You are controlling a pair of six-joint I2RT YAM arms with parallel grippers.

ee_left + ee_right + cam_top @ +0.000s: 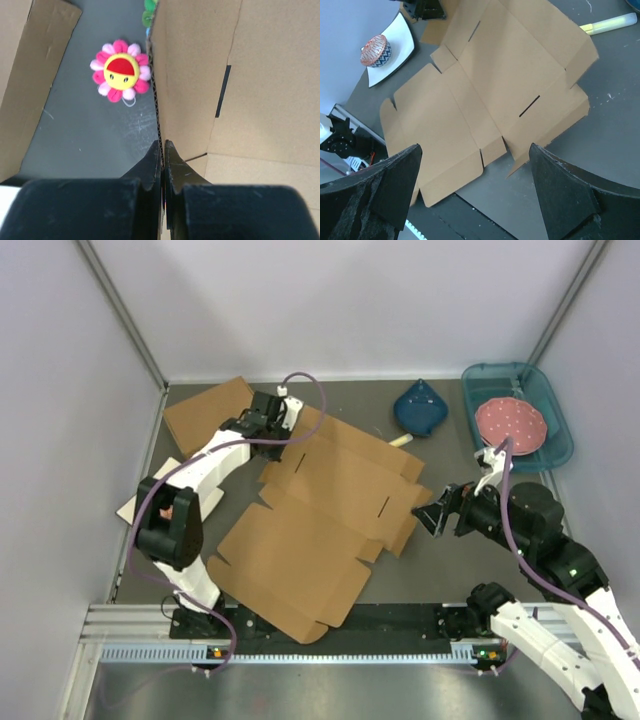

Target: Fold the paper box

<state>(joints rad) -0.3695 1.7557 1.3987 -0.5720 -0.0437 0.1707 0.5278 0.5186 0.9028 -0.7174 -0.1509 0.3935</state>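
Left wrist view alone shows a flower plush [120, 71] (by the paper box [260, 65]).

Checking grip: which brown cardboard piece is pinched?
The large die-cut brown cardboard sheet with slits; the left gripper pinches its edge. The plain piece lies ungripped.

This is a robotics lab test cell. Plain white panels [350, 300] on metal posts [122, 312] enclose a dark table [430, 570]. A metal rail [330, 651] at 6 o'clock carries two cabled robot arms [200, 465]. A teal tray [495, 383] sits at 2 o'clock.
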